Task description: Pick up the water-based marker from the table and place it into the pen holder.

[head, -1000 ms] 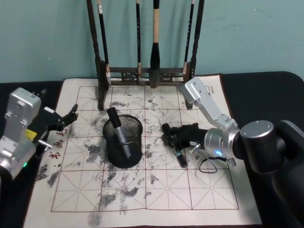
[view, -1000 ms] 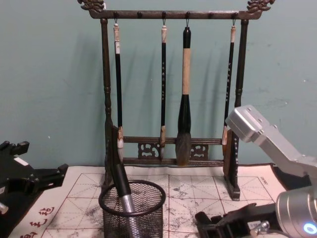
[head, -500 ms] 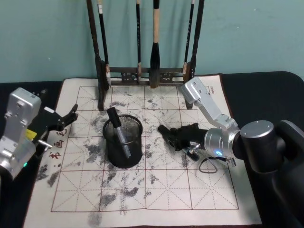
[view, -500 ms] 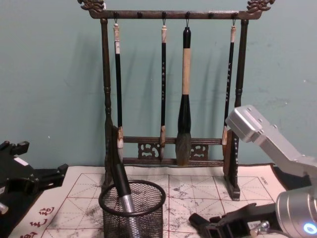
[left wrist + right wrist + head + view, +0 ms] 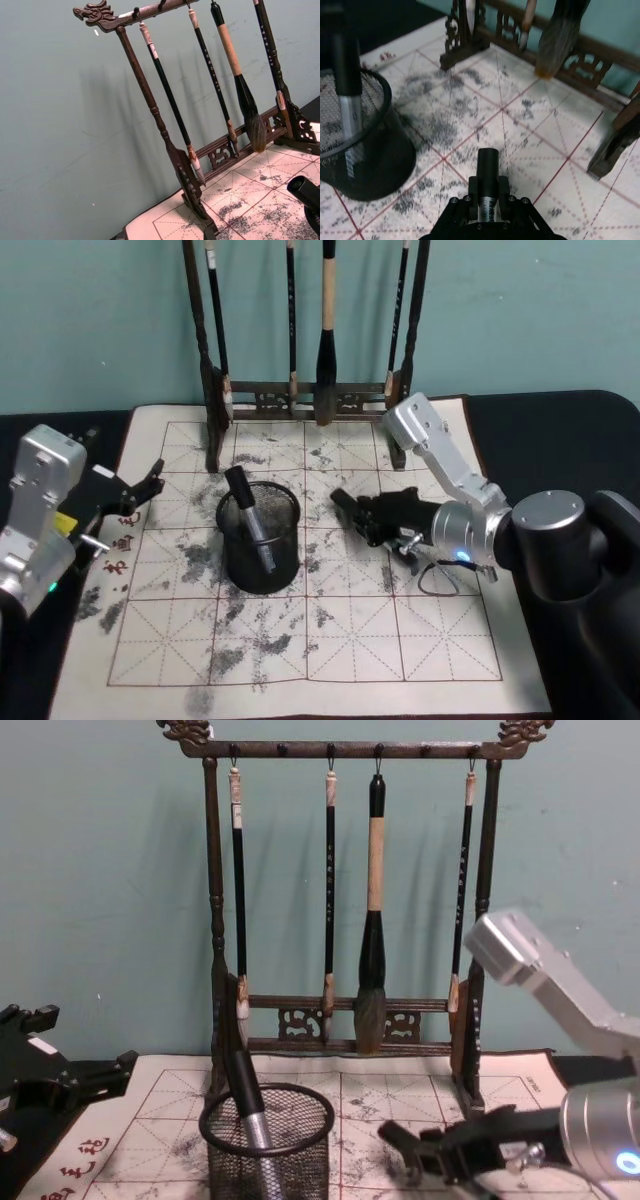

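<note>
The right gripper, centre-right of the head view, is clamped on the water-based marker, whose black cap projects beyond the fingertips over the table. The marker lies right of the pen holder and apart from it, cap end toward the holder, in which another marker stands tilted. The left gripper sits parked at the mat's left edge.
</note>
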